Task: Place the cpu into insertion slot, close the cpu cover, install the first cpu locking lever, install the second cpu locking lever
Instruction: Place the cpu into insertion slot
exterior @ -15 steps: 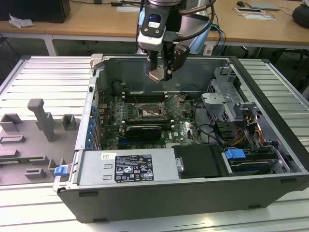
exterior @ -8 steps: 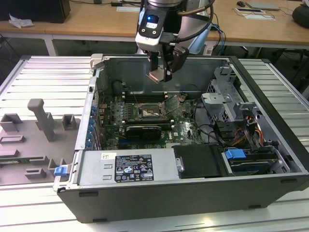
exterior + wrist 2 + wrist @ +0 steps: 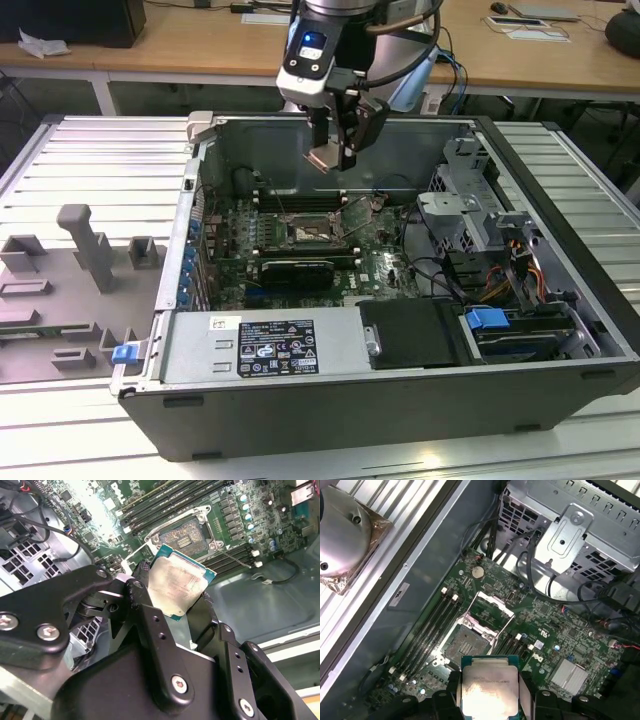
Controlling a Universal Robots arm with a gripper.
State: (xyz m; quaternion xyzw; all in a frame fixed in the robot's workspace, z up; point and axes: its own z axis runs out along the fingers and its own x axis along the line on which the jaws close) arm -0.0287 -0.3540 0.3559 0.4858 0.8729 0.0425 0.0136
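Note:
My gripper point(image 3: 333, 150) hangs above the open computer case and is shut on the cpu point(image 3: 325, 158), a small pale silvery-beige square. In both wrist views the black fingers point(image 3: 145, 612) point(image 3: 443, 700) clamp the cpu point(image 3: 177, 587) point(image 3: 489, 689) by two opposite edges. The insertion slot point(image 3: 318, 232) point(image 3: 185, 537) point(image 3: 466, 643) lies bare on the green motherboard, below the chip and well apart from it. The cpu cover point(image 3: 492, 609) point(image 3: 357, 207), a thin metal frame, stands swung up beside the slot.
A wide black card point(image 3: 298, 270) lies in front of the slot and memory slots point(image 3: 300, 195) behind it. A metal drive cage point(image 3: 470, 210) with cables fills the exterior view's right of the case. A grey power supply point(image 3: 260, 345) spans the front. Grey fixture blocks point(image 3: 85, 250) stand outside.

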